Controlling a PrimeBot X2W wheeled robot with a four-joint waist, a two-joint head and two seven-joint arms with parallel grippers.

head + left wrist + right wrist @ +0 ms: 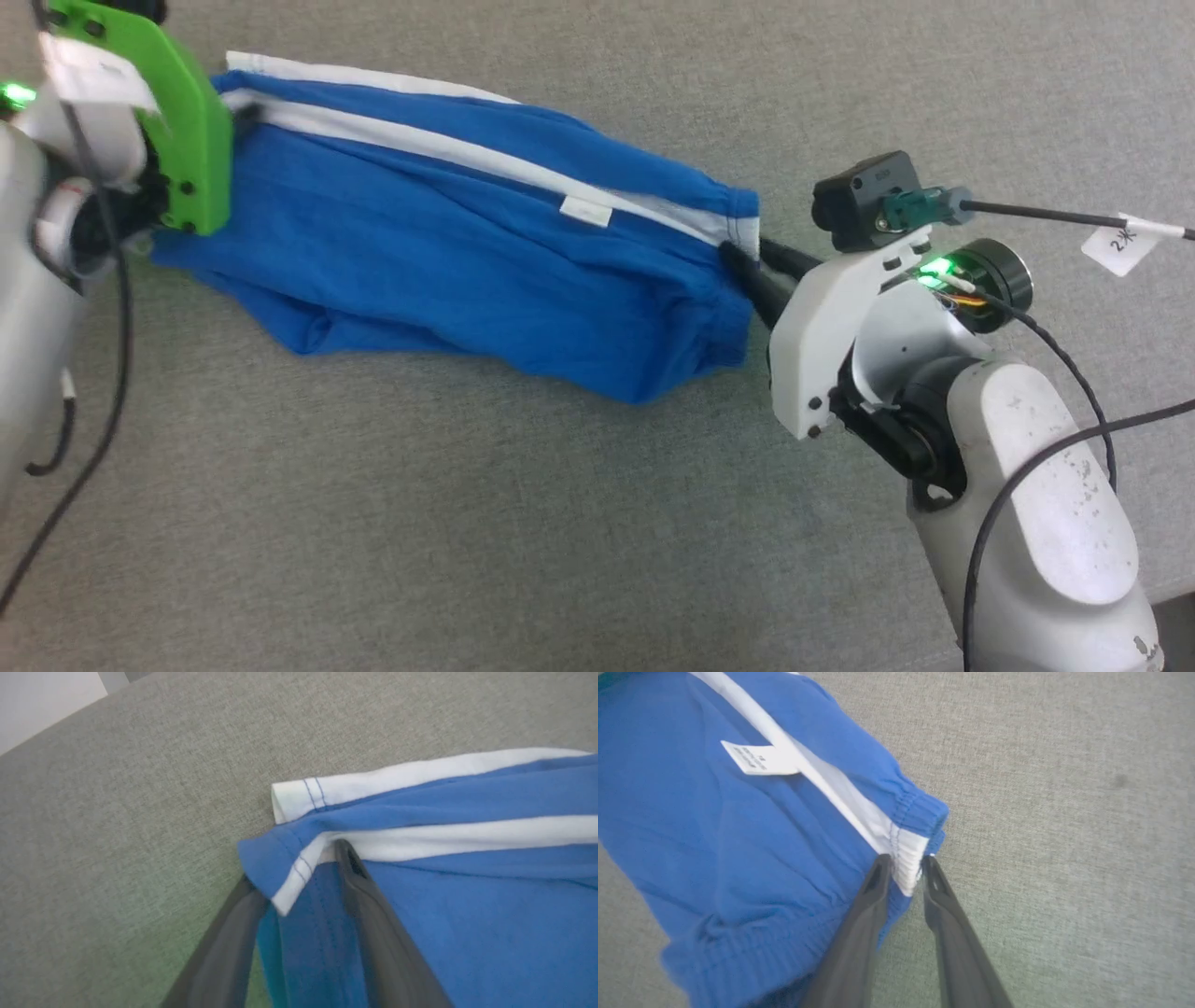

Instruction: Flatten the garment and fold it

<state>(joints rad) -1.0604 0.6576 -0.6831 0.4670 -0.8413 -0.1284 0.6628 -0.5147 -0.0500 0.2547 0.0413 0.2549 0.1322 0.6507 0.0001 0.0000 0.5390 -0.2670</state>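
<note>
Nearest, bare grey worktop, cloth-textured, runs the full width of the head view.

Item: right arm. Pale forearm, speckled, rising from the lower right; a white wrist bracket and a black camera block sit above it, with a green light lit beside them. A dark cable with a white paper label leads off to the right.

Item: right tool. The two dark fingers stand slightly apart, with the white end of the gathered waistband between their tips. Whether they press it cannot be told.

Item: the garment. Bright blue shorts, lying on the worktop mid-scene, stretched lengthwise between the two tools, waistband end to the robot's right, leg-hem end to its left. The near edge is rumpled and folded under. A white stripe runs along the length, and a small white tag lies just beside it.

Item: left tool. Fingers spread, at the leg hem; loose blue cloth lies between them, and a stitched hem corner droops over the left-hand finger. Nothing clamped. A green mounting plate covers most of it in the head view.

Farthest, a second white stripe along the garment's far edge, then more grey worktop.
</note>
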